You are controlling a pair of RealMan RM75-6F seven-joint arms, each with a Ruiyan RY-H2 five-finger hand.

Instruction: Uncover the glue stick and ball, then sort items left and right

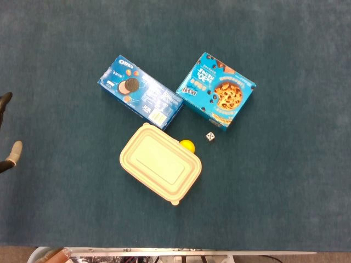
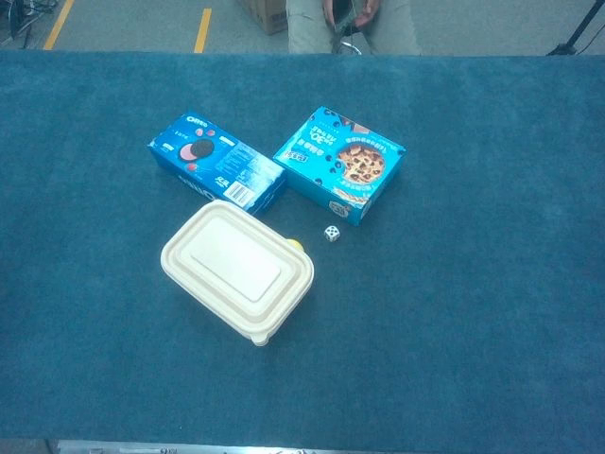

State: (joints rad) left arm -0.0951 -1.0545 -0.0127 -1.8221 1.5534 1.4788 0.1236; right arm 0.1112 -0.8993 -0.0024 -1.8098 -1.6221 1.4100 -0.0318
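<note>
A beige lidded food container lies in the middle of the blue table. A yellow ball peeks out from under its far right edge. No glue stick shows in either view. A small white die lies just right of the ball. Only a few fingertips of my left hand show at the left edge of the head view, spread apart, holding nothing, far from the container. My right hand is out of both views.
A blue Oreo box lies behind the container, almost touching it. A blue cookie box lies to its right. A person sits beyond the table's far edge.
</note>
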